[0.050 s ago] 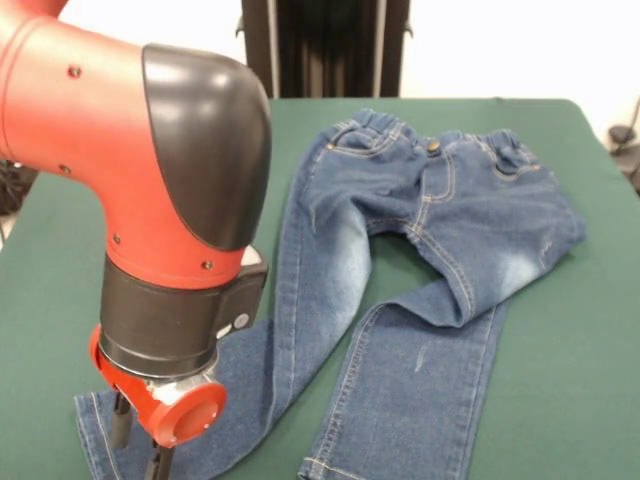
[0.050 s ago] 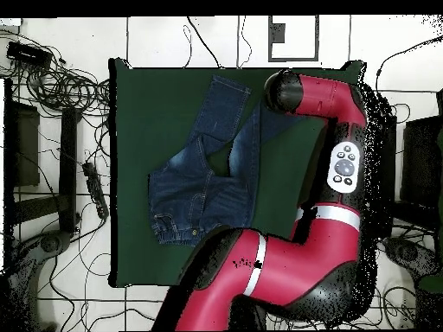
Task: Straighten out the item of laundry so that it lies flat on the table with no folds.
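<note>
Dark green felt covers the table (image 1: 560,380), and past its edges in the overhead view we see pale floor tiles strewn with black cables (image 2: 60,86).

On the cloth lies a pair of blue jeans (image 1: 440,230), front side up — the elastic waistband (image 1: 440,140) is toward the table's far edge in the front view, the button and fly showing at its middle. We see the seat and hips lying fairly flat, though the fabric bunches at the crotch, where a fold of denim overlaps the top of one leg. Both legs run toward the near edge; they spread apart below the crotch, leaving a wedge of green between them, and draw close again lower down.

Over the hem end of the leg on the picture's left in the front view we find the robot's red and black arm (image 1: 150,180), its gripper (image 1: 140,440) pointing down onto the denim — near that corner of the table. Two dark fingers show below the red wrist flange, and they are apart, not closed on cloth.
</note>
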